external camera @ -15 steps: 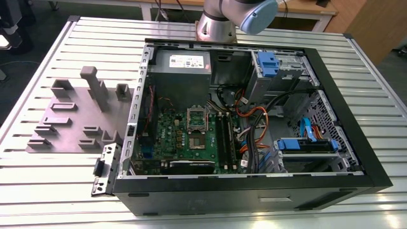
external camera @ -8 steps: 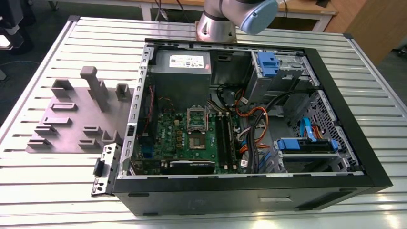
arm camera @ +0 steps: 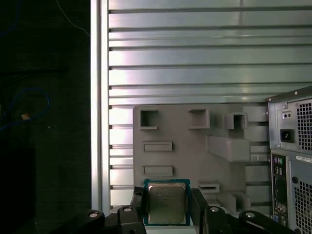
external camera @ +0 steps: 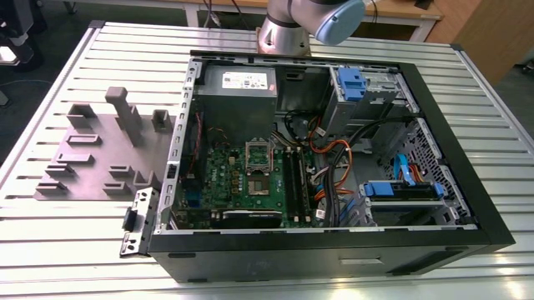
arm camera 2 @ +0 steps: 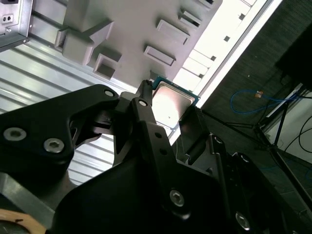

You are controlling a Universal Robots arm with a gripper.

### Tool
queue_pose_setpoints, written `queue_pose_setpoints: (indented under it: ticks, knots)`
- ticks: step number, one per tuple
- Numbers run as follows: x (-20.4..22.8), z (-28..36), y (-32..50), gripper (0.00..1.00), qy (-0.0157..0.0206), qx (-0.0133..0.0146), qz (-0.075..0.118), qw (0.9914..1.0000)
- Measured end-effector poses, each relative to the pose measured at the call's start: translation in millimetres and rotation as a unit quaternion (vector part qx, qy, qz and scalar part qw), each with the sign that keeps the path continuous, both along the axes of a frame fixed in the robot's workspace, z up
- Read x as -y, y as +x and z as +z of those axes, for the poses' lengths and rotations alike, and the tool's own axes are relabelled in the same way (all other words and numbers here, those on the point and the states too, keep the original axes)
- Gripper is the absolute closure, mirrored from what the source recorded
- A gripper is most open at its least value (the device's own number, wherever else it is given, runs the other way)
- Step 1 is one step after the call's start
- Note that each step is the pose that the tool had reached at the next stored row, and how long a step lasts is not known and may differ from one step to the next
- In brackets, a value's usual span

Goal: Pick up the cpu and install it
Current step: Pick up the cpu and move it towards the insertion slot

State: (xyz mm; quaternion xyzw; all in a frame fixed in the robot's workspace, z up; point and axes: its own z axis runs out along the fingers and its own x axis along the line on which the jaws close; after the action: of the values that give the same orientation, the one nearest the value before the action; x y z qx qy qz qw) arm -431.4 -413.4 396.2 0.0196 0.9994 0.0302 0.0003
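Over the ribbed bench (arm camera: 195, 58) the pincer (arm camera: 167, 210) pinches the cpu (arm camera: 166, 202) by its thin edges, so any jolt might tilt or drop it.

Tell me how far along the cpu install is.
Done: the cpu is lifted off the grey fixture plate. In hand: the gripper is shut on it in both wrist views. Left: it is not yet on the motherboard in the open case.

Open computer case (external camera: 334, 257), grey fixture plate (external camera: 94, 161), slatted table (external camera: 67, 247)
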Motion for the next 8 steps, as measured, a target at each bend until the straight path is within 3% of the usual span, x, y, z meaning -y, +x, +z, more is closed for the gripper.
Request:
queue_pose_setpoints:
  ticks: [8]
  knots:
    - [0.7, 0.0, 1.9, 0.53, 0.0000, 0.0000, 0.000, 1.00000]
